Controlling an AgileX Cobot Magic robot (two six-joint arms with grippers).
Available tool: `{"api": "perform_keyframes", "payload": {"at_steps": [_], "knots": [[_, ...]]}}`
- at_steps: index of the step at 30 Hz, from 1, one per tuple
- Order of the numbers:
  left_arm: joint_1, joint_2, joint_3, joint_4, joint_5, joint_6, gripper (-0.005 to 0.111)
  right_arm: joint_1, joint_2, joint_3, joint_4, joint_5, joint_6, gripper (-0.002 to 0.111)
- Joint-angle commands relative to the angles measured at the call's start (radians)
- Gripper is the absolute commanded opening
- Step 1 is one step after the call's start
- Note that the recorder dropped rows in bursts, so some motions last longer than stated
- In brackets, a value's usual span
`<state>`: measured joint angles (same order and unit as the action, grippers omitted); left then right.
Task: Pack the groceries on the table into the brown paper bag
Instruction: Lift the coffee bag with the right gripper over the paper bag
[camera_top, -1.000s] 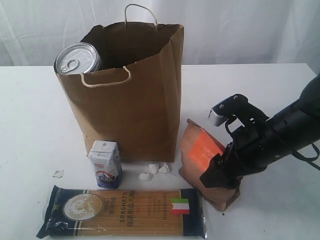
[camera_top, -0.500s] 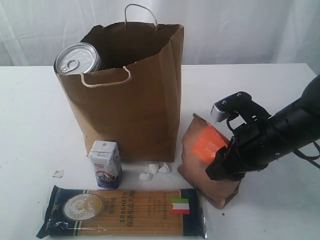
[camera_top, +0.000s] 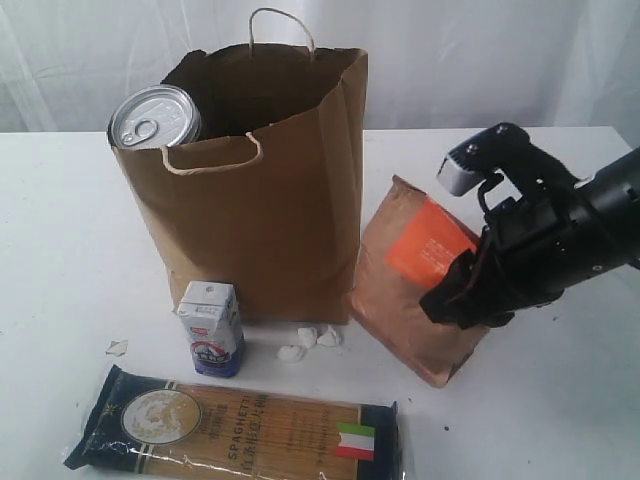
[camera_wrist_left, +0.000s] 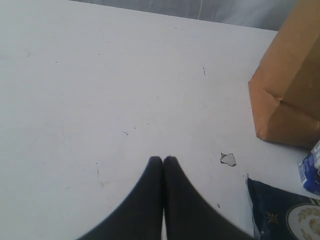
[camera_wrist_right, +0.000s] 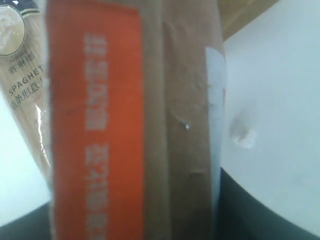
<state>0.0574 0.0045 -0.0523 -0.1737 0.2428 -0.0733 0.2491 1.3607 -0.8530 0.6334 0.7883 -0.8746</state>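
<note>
left gripper (camera_wrist_left: 162, 164): jaws pressed together | right gripper (camera_top: 463, 296): jaws gripping, wrist tilted

- We see the left gripper (camera_wrist_left: 163, 160) with its two dark fingers pressed tight together, tip to tip, nothing between them.
- The white table (camera_wrist_left: 100, 90) spreads out beyond those fingers, bare here apart from faint specks and scuffs.
- The brown paper bag (camera_wrist_left: 287, 95) shows one lower corner, standing flat on the table.
- A small pale scrap (camera_wrist_left: 228, 159) lies on the table between the fingertips and the bag's corner.
- The spaghetti pack (camera_wrist_left: 280, 215) shows its dark blue end, just beside the scrap.
- A blue-and-white carton (camera_wrist_left: 311, 172) peeks in between the pack and the bag.
</note>
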Motion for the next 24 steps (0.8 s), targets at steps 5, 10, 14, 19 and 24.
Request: {"api": "perform_keyframes", "payload": {"at_steps": [5, 10, 14, 19, 24], "knots": [[0.001, -0.004, 0.004, -0.009, -0.024, -0.005, 0.000, 0.000, -0.135, -0.057, -0.001, 0.156, 0.148, 0.000], [0.001, -0.004, 0.004, -0.009, -0.032, -0.001, 0.000, 0.000, -0.210, -0.103, 0.079, 0.284, 0.150, 0.000], [0.001, -0.004, 0.004, -0.003, -0.034, 0.002, 0.000, 0.000, -0.257, -0.133, 0.239, 0.293, 0.143, 0.000], [0.001, -0.004, 0.052, 0.002, -0.036, 0.002, 0.000, 0.000, -0.270, -0.181, 0.588, 0.256, 0.034, 0.000], [0.001, -0.004, 0.052, 0.005, -0.081, 0.002, 0.000, 0.000, -0.270, -0.183, 0.925, 0.023, -0.249, 0.000]]}}
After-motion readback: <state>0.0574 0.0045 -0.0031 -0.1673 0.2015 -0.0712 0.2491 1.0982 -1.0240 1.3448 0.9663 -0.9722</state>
